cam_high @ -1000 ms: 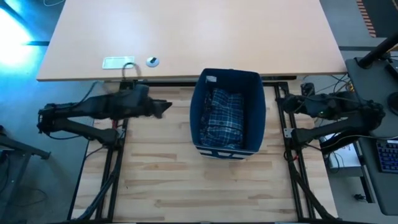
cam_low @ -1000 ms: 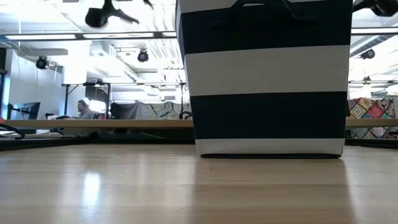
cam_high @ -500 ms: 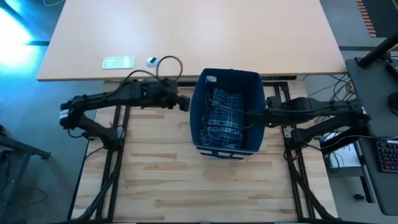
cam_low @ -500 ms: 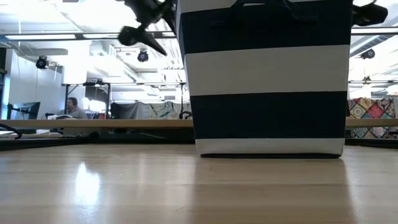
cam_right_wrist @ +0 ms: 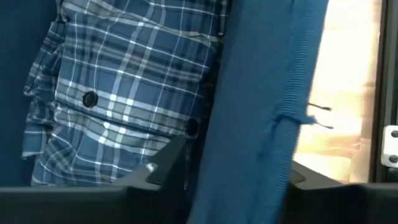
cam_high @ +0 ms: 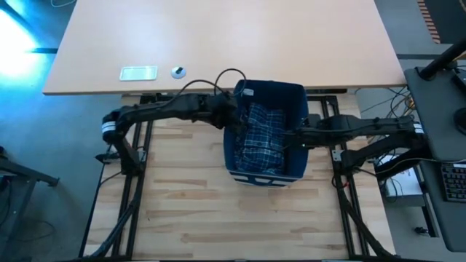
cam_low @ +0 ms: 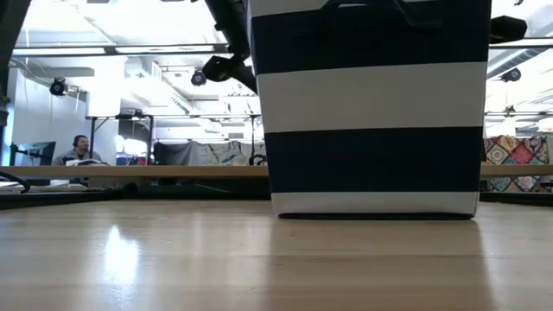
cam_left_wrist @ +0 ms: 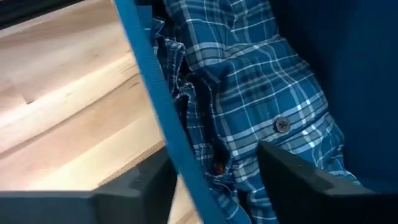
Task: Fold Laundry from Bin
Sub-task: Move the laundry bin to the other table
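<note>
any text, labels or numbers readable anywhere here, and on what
None can be read.
White tag at the bin's far rim: too small to read.
Pale card on the desk: blurred, no legible print.
Plaid laundry: no label showing.

Right tool (cam_right_wrist: 233,171): dark fingers (cam_right_wrist: 163,167) stand apart, one on each side of the bin's blue fabric wall (cam_right_wrist: 261,93). Inside the bin, crumpled blue-and-white plaid cloth (cam_right_wrist: 130,81) with a dark button (cam_right_wrist: 90,99). Outside the wall, pale wooden counter (cam_right_wrist: 345,74).
</note>
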Controlling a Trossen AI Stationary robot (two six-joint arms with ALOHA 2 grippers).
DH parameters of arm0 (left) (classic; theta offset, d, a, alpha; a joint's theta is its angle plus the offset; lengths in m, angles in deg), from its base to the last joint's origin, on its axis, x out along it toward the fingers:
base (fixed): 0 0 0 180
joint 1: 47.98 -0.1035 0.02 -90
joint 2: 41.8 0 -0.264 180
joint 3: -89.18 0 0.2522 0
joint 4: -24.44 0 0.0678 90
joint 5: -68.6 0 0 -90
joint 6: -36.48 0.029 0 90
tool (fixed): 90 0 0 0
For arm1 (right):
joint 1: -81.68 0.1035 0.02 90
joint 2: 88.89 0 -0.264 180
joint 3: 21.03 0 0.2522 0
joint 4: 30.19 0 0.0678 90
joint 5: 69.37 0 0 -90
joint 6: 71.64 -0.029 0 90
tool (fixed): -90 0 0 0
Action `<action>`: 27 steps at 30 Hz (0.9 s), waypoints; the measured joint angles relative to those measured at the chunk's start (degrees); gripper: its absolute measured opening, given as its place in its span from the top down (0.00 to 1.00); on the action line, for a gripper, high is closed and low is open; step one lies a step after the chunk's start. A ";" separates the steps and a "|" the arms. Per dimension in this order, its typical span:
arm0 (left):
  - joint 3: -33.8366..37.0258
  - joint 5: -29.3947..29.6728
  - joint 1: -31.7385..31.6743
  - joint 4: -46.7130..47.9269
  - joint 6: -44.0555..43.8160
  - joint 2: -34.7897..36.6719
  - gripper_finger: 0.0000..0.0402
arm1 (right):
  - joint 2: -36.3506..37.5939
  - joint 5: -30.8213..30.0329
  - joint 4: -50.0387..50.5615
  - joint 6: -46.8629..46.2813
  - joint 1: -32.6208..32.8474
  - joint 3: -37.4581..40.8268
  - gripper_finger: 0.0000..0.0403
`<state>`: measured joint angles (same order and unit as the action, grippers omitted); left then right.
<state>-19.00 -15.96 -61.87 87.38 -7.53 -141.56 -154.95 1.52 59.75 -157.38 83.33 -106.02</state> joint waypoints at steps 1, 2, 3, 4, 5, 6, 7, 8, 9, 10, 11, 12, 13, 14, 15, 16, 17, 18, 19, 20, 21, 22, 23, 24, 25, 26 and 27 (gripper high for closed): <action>-0.64 0.01 0.00 0.38 0.26 -0.38 0.53 | -0.25 0.02 0.10 0.60 0.00 -0.08 0.66; -1.21 0.00 0.00 0.58 0.71 -0.63 0.58 | -0.50 0.07 0.22 0.73 0.00 -0.34 0.70; -1.78 0.00 0.00 0.80 1.20 -0.84 0.63 | -0.76 0.11 0.13 0.73 -0.12 -0.55 0.74; -2.28 0.01 0.00 0.90 1.55 -0.99 0.69 | -1.02 0.13 0.05 1.05 -0.45 -0.78 0.79; -2.60 0.04 0.00 0.98 1.82 -1.06 0.76 | -1.28 0.13 -0.01 1.69 -0.83 -1.04 0.83; -2.91 0.30 -0.08 1.32 2.12 -1.08 0.82 | -1.58 0.27 0.00 2.70 -1.31 -1.44 0.88; -3.12 0.72 -0.28 1.46 2.14 -1.08 0.88 | -1.89 0.50 -0.01 3.54 -1.98 -1.90 0.92; -3.23 1.10 -0.57 1.59 1.98 -1.07 0.93 | -2.31 0.64 0.06 4.60 -2.86 -2.48 0.95; -3.26 1.38 -0.93 1.69 1.82 -0.99 0.96 | -2.77 0.67 -0.16 5.66 -3.85 -3.30 0.95; -3.26 1.52 -1.29 1.62 1.75 -0.84 0.97 | -3.29 0.63 -0.86 6.95 -4.89 -4.27 0.96; -3.26 1.54 -1.70 1.72 1.97 -0.38 0.96 | -3.88 0.53 -1.53 8.95 -6.14 -5.66 0.96; -3.26 1.50 -2.12 1.85 2.21 0.11 0.94 | -4.63 0.43 -2.01 11.34 -7.54 -7.25 0.96; -3.26 1.38 -2.49 2.17 2.38 0.82 0.93 | -5.46 0.25 -2.31 14.09 -9.04 -9.14 0.96; -3.26 1.16 -2.99 2.71 2.48 1.67 0.91 | -6.41 0.15 -2.53 16.96 -10.71 -11.35 0.96; -3.26 1.02 -3.54 3.16 2.59 2.54 0.91 | -7.65 0.25 -2.85 19.86 -12.56 -13.82 0.96; -3.28 1.02 -4.18 3.38 2.61 3.32 0.90 | -9.12 0.38 -3.16 22.61 -14.29 -16.55 0.97; -3.28 1.04 -5.00 3.39 2.65 4.08 0.90 | -10.66 0.66 -3.35 25.46 -16.06 -19.32 0.97; -3.28 1.06 -5.86 3.39 2.80 4.80 0.90 | -12.34 0.74 -3.57 28.04 -17.79 -22.13 0.97; -3.28 1.04 -6.83 3.39 3.19 5.45 0.90 | -14.26 0.74 -3.64 30.37 -19.33 -25.10 0.97; -3.28 0.89 -8.10 3.41 3.99 6.22 0.90 | -16.14 0.84 -3.74 32.82 -20.81 -28.17 0.97; -3.28 0.68 -9.48 3.41 4.82 6.94 0.90 | -18.09 1.06 -3.89 35.15 -22.39 -31.04 0.97; -3.28 0.44 -11.05 3.39 5.67 7.64 0.90 | -20.15 1.44 -4.01 37.16 -23.89 -33.88 0.97; -3.29 0.20 -12.78 3.41 6.51 8.24 0.90 | -22.36 1.81 -4.20 39.05 -25.16 -36.65 0.97; -3.36 -0.07 -14.60 3.41 7.60 8.72 0.90 | -24.62 2.28 -4.52 40.89 -26.38 -39.28 0.97; -3.37 -0.36 -16.60 3.44 8.78 9.05 0.90 | -26.92 2.75 -4.90 42.45 -27.61 -41.83 0.97; -3.37 -0.74 -18.60 3.43 9.91 9.20 0.90 | -29.31 3.10 -5.07 43.78 -28.75 -44.41 0.97; -3.37 -1.58 -20.62 3.44 11.11 9.26 0.90 | -31.51 3.42 -5.14 44.96 -29.69 -46.67 0.97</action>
<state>-22.38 -17.54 -82.49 90.83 3.58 -132.30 -186.45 4.94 54.62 -112.42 53.63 -152.69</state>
